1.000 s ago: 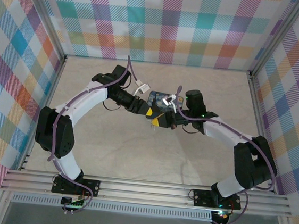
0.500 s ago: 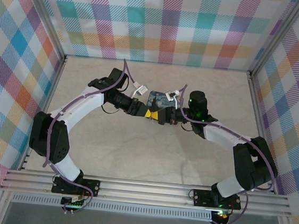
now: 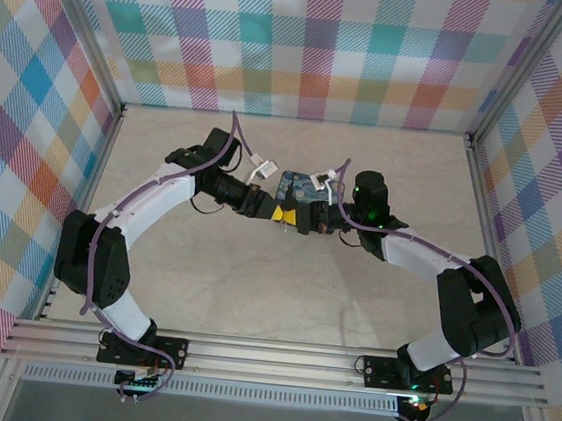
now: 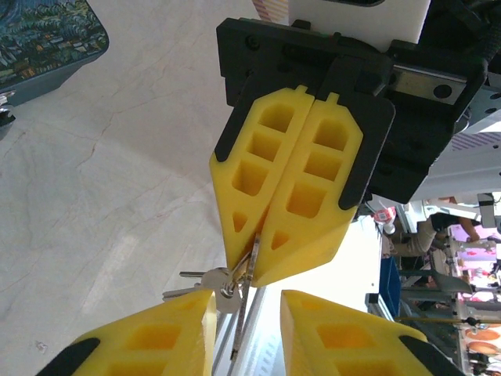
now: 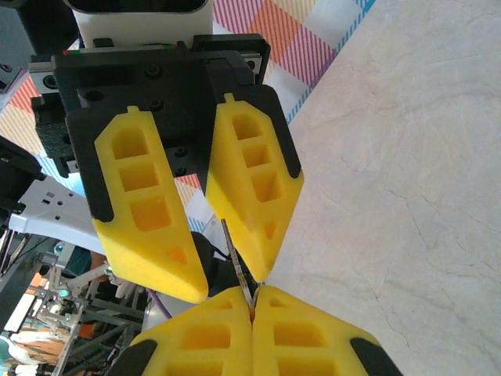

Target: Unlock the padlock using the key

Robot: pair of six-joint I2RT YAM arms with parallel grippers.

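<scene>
Beside the blue tin point(image 4: 47, 35) my right gripper point(image 4: 254, 262) pinches the key bunch point(image 4: 205, 280), left gripper point(image 4: 246, 301) half-open around it; unlocking not yet started.

Directly ahead of the left gripper point(image 4: 246, 305), the right gripper point(image 5: 252, 304) meets it tip to tip. It is clamped on a key bunch point(image 4: 223, 282) that hangs into the gap between the left's 2 parted fingers. A blue tin point(image 3: 299, 184) stands just beyond both tips. The tabletop point(image 3: 283, 291) on the base side of them lies bare.
</scene>
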